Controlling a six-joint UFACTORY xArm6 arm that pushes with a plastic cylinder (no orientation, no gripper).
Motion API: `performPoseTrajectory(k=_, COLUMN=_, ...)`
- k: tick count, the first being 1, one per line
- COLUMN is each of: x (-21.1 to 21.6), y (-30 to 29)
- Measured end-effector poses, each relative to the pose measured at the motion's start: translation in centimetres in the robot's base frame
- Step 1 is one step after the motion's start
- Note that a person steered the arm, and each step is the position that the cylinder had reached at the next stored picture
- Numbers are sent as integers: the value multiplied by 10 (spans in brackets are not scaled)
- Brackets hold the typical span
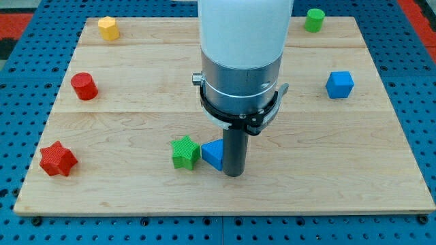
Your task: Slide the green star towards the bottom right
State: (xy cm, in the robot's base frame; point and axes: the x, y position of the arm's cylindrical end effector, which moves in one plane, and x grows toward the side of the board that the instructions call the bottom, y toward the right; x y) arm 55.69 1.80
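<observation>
1. The bench (pixel 136 109) is a pale wooden board lying on a blue pegboard (pixel 422 82).
2. The arm (pixel 242 54) comes down from the view's top, near the middle; there are no jaws, only a dark rod, so nothing is held.
3. My tip (pixel 234 175) rests on the bench, below centre.
4. The blue triangle (pixel 213 154) sits against the rod's left side, touching or nearly so.
5. The green star (pixel 184 152) stands just to the view's left of the triangle, apparently touching it, and so to the left of my tip with the triangle between.
6. The red star (pixel 57 159) lies near the bench's bottom left corner, well apart from the green star.
7. The red cylinder (pixel 84 86) stands at the left edge, above the red star.
8. A yellow block (pixel 107 28), its shape unclear, sits at top left.
9. The green cylinder (pixel 314 20) is at top right.
10. The blue cube (pixel 339 84) lies below it, near the right edge.
</observation>
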Motion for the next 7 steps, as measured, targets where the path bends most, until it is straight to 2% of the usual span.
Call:
performPoseTrajectory(k=2, x=6, y=-4)
performPoseTrajectory(k=3, x=6, y=-44)
performPoseTrajectory(k=4, x=-29, y=-47)
performPoseTrajectory(k=5, x=-80, y=-13)
performPoseTrajectory(k=6, x=-96, y=-67)
performPoseTrajectory(k=7, x=-87, y=-141)
